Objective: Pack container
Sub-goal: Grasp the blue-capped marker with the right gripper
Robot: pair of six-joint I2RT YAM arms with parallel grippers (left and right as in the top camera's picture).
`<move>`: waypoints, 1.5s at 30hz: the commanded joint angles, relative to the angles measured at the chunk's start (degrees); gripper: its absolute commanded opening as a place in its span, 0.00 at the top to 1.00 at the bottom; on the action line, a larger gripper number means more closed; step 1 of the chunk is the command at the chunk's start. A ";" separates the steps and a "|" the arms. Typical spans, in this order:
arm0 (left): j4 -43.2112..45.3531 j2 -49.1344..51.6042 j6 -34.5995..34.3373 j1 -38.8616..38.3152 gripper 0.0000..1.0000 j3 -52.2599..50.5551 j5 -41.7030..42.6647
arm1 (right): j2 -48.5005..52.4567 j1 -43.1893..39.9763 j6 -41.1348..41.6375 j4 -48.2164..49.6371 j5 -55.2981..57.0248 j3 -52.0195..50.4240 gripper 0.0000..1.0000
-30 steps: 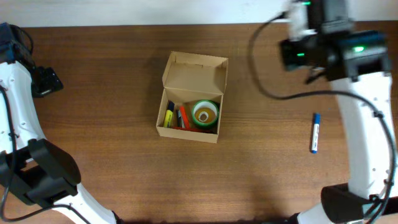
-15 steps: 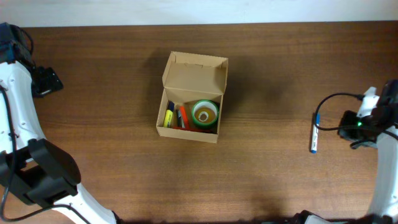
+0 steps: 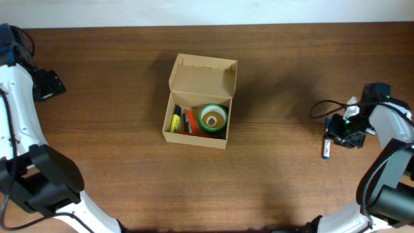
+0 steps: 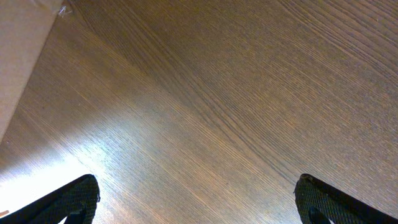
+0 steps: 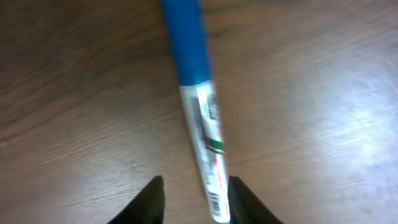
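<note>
Sitting open, the container holds tape and markers; left hand wide, right hand narrowly straddling a pen.

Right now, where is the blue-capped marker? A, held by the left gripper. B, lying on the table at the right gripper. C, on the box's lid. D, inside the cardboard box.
B: the marker lies flat on the table, well right of the box, straddled by the open right gripper.

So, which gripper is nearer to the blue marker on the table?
The right gripper. Its fingers straddle the blue marker; the left gripper is far off at the table's opposite side, beyond the container.
</note>
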 commanded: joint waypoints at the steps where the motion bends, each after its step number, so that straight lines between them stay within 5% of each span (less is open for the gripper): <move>1: 0.07 -0.42 0.92 0.35 0.00 -0.17 0.00 | 2.01 2.73 -2.40 0.79 -1.88 -0.24 0.68; 16: 0.07 -0.42 0.92 0.35 0.00 -0.17 0.00 | 4.33 3.52 -6.95 0.81 -3.43 3.32 0.65; 28: 0.07 -0.42 0.92 0.35 0.00 -0.17 0.00 | 5.49 3.41 -8.74 -3.96 6.36 9.62 0.58; 45: 0.07 -0.42 0.92 0.35 0.00 -0.17 0.00 | 10.88 3.43 -8.22 -4.81 6.99 8.41 0.64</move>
